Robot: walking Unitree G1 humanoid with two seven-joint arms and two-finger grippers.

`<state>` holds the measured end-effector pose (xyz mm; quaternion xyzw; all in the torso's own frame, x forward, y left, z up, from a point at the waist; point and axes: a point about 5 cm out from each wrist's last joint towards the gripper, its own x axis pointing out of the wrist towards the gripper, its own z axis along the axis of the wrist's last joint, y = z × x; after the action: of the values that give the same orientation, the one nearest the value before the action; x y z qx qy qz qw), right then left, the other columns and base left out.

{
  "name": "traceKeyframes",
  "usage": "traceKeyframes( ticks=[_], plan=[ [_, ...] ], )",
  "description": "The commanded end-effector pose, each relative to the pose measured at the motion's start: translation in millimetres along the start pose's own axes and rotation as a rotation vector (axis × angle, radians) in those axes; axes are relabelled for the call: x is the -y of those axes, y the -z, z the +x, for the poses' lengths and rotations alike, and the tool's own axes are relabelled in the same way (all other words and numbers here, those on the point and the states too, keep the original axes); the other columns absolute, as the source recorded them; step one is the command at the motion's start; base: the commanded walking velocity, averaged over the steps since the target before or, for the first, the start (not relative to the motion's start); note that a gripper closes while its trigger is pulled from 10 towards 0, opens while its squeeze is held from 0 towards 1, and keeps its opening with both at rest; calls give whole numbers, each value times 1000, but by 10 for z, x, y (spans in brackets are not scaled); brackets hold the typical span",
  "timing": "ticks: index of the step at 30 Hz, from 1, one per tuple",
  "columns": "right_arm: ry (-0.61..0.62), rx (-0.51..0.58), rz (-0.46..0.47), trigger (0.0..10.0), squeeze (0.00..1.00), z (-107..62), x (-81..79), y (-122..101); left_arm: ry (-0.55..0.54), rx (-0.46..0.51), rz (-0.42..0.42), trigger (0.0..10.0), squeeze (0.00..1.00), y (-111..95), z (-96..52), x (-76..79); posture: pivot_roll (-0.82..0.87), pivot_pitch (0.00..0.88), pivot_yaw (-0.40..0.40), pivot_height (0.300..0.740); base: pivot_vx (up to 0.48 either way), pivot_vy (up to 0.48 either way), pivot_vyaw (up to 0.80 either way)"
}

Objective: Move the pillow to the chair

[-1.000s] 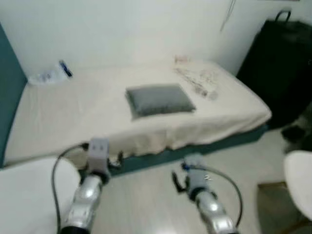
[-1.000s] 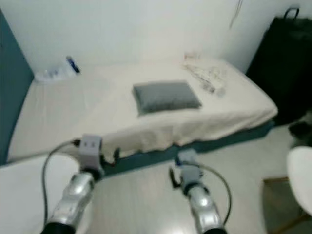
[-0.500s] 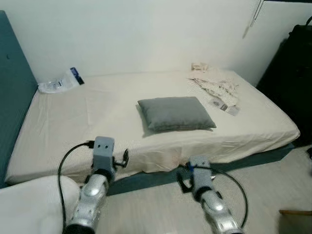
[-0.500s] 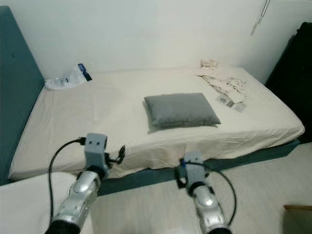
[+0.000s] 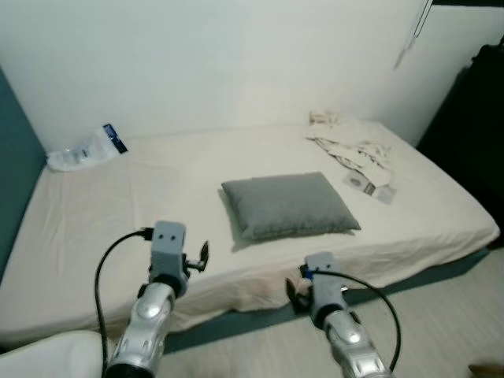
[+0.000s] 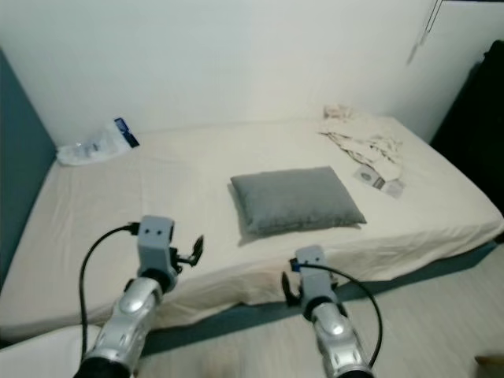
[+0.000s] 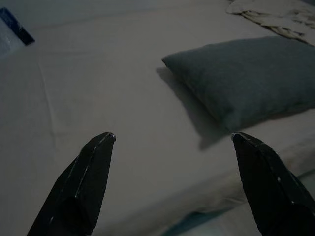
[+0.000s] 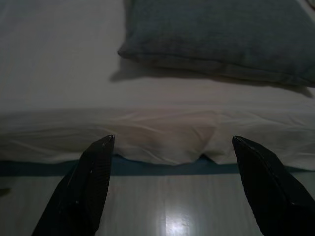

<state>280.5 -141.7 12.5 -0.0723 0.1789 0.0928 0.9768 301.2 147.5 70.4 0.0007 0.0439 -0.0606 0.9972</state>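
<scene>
A grey pillow point(image 5: 288, 205) lies flat in the middle of a bed with a cream sheet point(image 5: 118, 205). In the left wrist view the pillow point(image 7: 246, 78) is ahead of the open left gripper point(image 7: 172, 162), with nothing between its fingers. In the right wrist view the pillow point(image 8: 216, 34) lies beyond the bed's front edge, and the right gripper point(image 8: 172, 167) is open and empty over the floor. Both arms reach forward, the left arm point(image 5: 157, 283) over the bed's front edge and the right arm point(image 5: 327, 307) just short of it.
A crumpled cloth and paper tags point(image 5: 358, 153) lie at the bed's far right corner. A clear plastic bag point(image 5: 79, 152) rests at the far left by the wall. A teal headboard point(image 5: 12, 150) stands at the left, a black case point(image 5: 472, 110) at the right.
The camera has moved closer to the bed and turned; the pillow now looks larger and nearer. The white chair seen at the right a second ago has left the picture.
</scene>
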Motion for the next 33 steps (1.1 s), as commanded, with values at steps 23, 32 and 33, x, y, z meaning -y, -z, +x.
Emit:
traceKeyframes(
  ticks=[23, 32, 33],
  plan=[
    [30, -27, 5, 10000, 0, -18, 78, 56, -1, -14, -21, 10000, 0, 29, 1, 3, -22, 62, -33, 740, 351, 0, 129],
    [26, -27, 7, 10000, 0, -22, 73, 65, -14, -15, -13, 10000, 0, 35, -4, -29, -19, 67, -30, 740, 0, 0, 0],
    [26, -27, 7, 10000, 0, -23, 71, 67, -16, -17, -14, 10000, 0, 37, -5, -32, -19, 69, -30, 740, 0, 0, 0]
  ],
)
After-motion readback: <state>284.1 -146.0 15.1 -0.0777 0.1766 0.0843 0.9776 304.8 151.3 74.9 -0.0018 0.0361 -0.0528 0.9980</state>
